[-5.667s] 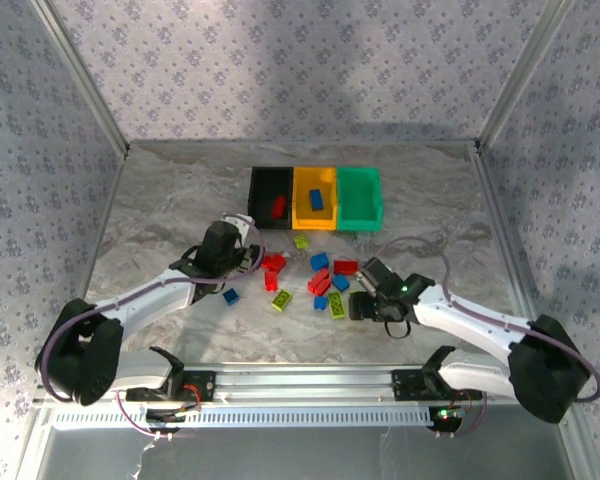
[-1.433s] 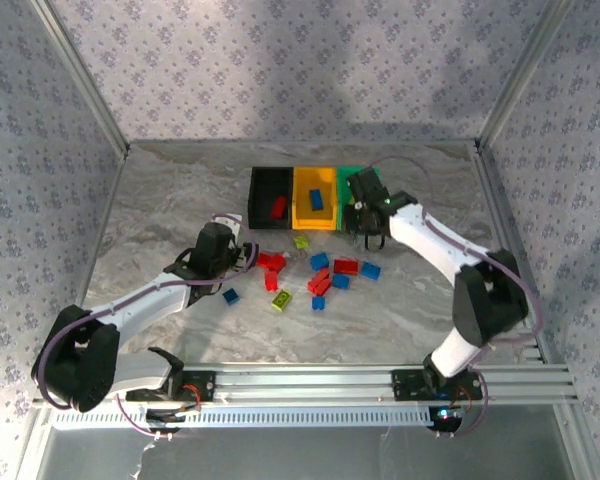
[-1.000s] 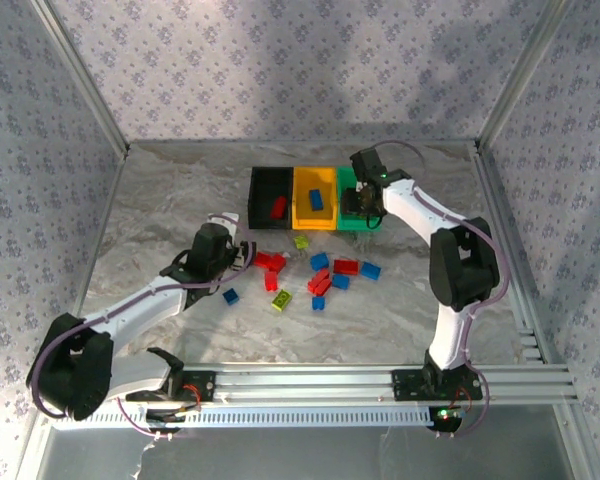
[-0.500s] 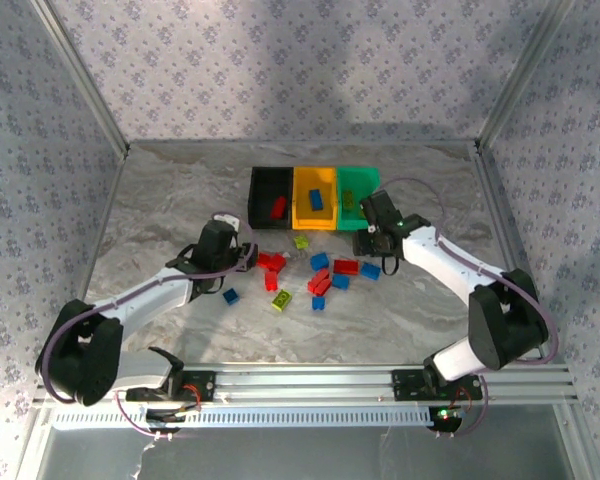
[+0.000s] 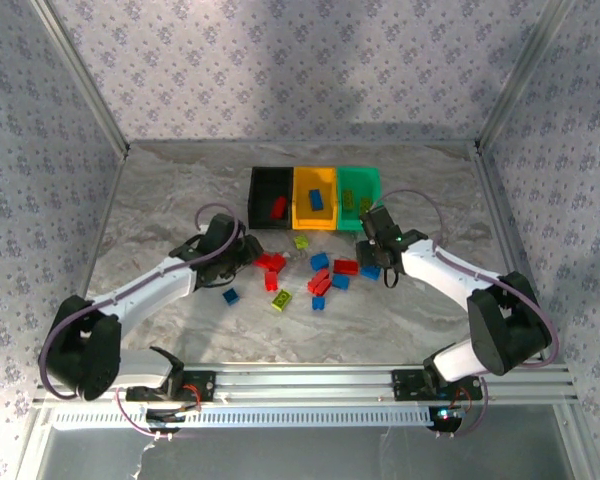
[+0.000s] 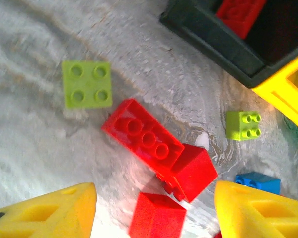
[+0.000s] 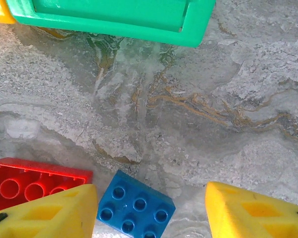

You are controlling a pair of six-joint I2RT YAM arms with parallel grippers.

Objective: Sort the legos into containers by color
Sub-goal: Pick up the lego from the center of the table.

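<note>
Loose bricks (image 5: 320,275) lie scattered at mid-worktop, just in front of three bins in a row toward the far edge. The black bin (image 5: 255,200) holds one red piece, the orange bin (image 5: 315,224) one blue, the green bin (image 5: 360,172) at least one yellow-green. Most pieces are not yet sorted. The right gripper (image 7: 151,198) hangs low over a blue brick (image 7: 135,206), fingers spread, nothing pinched. A long red brick (image 7: 35,181) sits just beside the blue one, partly under one finger. The left gripper (image 6: 154,198) is spread and empty too, over a heap of red bricks (image 6: 159,153) near the black bin's front corner, with two yellow-green bricks (image 6: 87,84) close by. Risks, as judged: the right fingers could land on the long red brick, shove the blue one aside, or lift both and carry red into the orange bin. The left could pinch two stacked reds loosely and drop one on the way.
</note>
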